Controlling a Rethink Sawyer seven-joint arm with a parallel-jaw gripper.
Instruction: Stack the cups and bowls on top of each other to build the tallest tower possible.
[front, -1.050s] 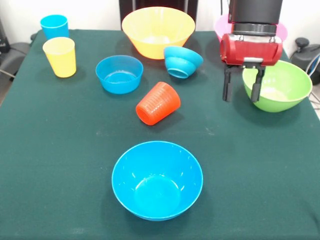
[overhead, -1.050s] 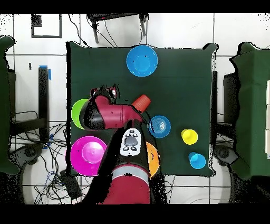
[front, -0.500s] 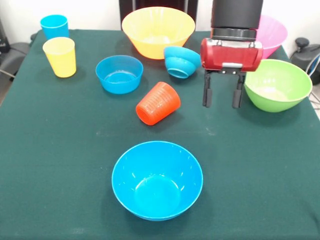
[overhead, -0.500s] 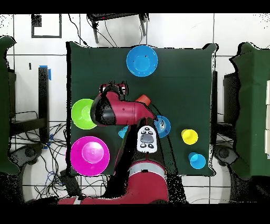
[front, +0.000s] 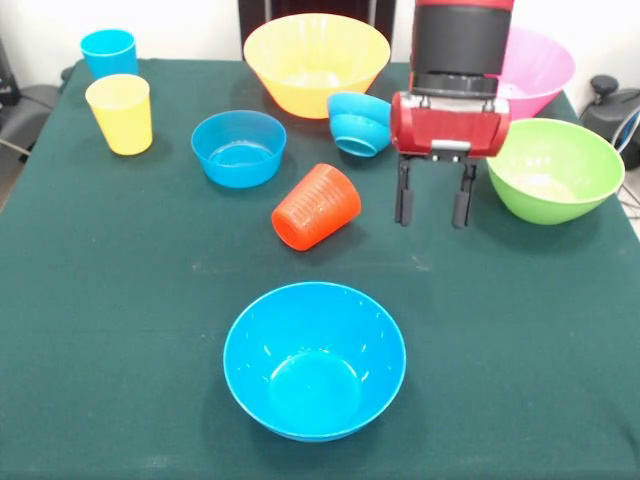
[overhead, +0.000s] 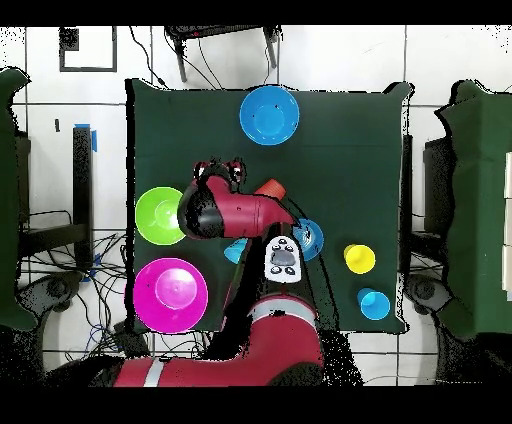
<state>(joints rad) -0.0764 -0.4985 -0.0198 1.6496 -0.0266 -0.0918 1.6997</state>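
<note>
One dark green tablecloth (front: 120, 300) | white tiled floor (overhead: 450, 60), probably | hand (front: 432, 205) parted, empty

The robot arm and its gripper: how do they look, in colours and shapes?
The arm is glossy red with black joints and carries a white oval button panel. At the wrist, a black cylinder sits above a red rounded block. The gripper has two thin, straight black fingers.

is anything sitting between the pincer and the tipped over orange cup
Nothing visible does. The open pincer hangs over bare green table cloth beside the orange-red ribbed cup, which lies on its side. The small ridged blue bowl sits farther back, off the line between them.
</note>
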